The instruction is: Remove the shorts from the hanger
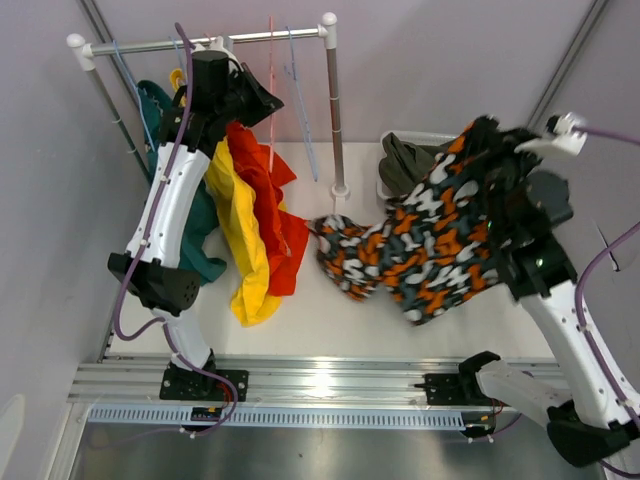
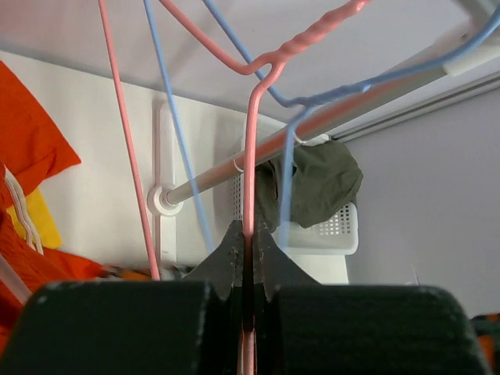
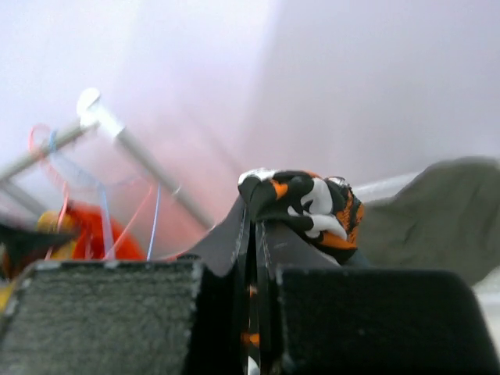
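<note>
Pinched in the right gripper (image 3: 251, 226), patterned shorts (image 3: 308, 203) trail below it; I'd lift them over the basket (image 2: 332, 230) just beyond before releasing. Left gripper (image 2: 248, 242) clamps the pink hanger (image 2: 251, 141).

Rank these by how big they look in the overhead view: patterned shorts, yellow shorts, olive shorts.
1. Patterned shorts, largest, though held up nearer the camera.
2. Yellow shorts, second.
3. Olive shorts, smallest, but partly hidden behind the patterned pair.

A pink wire hanger (image 1: 270, 100) and a blue wire hanger (image 1: 302, 110) crowded the gap left of the grey metal post (image 1: 335, 110); orange-black-white patterned shorts (image 1: 430, 240) blocked the white tabletop's (image 1: 320, 310) right half.
</note>
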Controlling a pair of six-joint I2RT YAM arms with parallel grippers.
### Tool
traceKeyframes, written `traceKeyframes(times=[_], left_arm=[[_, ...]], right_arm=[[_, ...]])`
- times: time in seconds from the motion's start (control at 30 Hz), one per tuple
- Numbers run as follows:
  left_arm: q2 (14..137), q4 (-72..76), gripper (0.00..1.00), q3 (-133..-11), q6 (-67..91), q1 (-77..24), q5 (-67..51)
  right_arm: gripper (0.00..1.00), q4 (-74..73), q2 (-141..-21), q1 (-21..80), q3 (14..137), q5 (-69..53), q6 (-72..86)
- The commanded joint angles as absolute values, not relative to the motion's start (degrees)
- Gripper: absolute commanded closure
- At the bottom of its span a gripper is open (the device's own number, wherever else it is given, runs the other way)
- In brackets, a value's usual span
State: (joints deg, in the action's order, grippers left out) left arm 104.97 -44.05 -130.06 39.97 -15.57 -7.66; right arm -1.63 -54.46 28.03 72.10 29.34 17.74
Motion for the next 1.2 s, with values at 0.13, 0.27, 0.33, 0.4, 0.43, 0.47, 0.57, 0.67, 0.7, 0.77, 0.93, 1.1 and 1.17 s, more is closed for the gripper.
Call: traceKeyframes(times=[0.13, 0.27, 0.33, 0.4, 0.43, 0.47, 0.57, 0.67, 0.7, 0.77, 0.93, 1.1, 1.17], left_arm=[[100.7, -37.4, 1.0, -123.2, 40.6, -15.2, -7.7], [99.1, -36.7, 1.0, -120.2, 40.4, -15.1, -7.9], [98.5, -35.7, 1.0, -118.5, 40.5, -15.1, -8.2], [97.7, -35.2, 1.0, -116.7, 40.6, -15.1, -8.0], [97.5, -34.7, 1.0, -116.2, 40.6, -15.0, -7.7], [97.2, -34.5, 1.0, -114.9, 40.7, -15.0, -7.6], [96.6, -33.8, 1.0, -113.8, 40.8, -15.0, -7.7], [96.8, -33.7, 1.0, -113.1, 40.9, -15.0, -7.9], [96.8, -33.7, 1.0, -112.9, 41.0, -14.9, -8.1], [96.9, -33.6, 1.0, -112.7, 41.0, -14.9, -8.4], [96.6, -33.6, 1.0, -111.6, 40.4, -14.9, -8.4], [97.0, -34.1, 0.96, -111.4, 40.0, -14.7, -8.5], [97.3, -34.1, 0.92, -111.3, 40.3, -14.5, -8.8]], right_arm=[[1.0, 5.1, -75.6, 7.8, 98.3, 11.2, 21.6], [1.0, 4.6, -89.0, 4.6, 115.2, 6.6, 25.0], [1.0, 3.1, -96.7, 4.0, 126.1, 4.3, 25.9], [1.0, 4.0, -101.1, 3.6, 131.6, 2.7, 26.2], [1.0, 5.7, -104.6, 3.4, 135.6, 2.6, 26.6], [1.0, 6.7, -106.2, 3.3, 137.3, 2.0, 27.2], [1.0, 12.8, -111.3, 2.4, 139.7, 0.6, 30.8], [1.0, 19.7, -115.2, 2.1, 137.9, -2.1, 32.0], [1.0, 20.1, -116.3, 1.9, 137.6, -2.0, 32.0], [1.0, 20.7, -118.8, 1.6, 134.0, -2.7, 33.2], [1.0, 32.3, -113.9, 1.3, 107.3, -3.5, 36.3], [1.0, 39.2, -107.0, 1.3, 82.7, -3.8, 39.4], [0.81, 35.8, -106.8, 0.6, 81.6, -7.4, 41.0]])
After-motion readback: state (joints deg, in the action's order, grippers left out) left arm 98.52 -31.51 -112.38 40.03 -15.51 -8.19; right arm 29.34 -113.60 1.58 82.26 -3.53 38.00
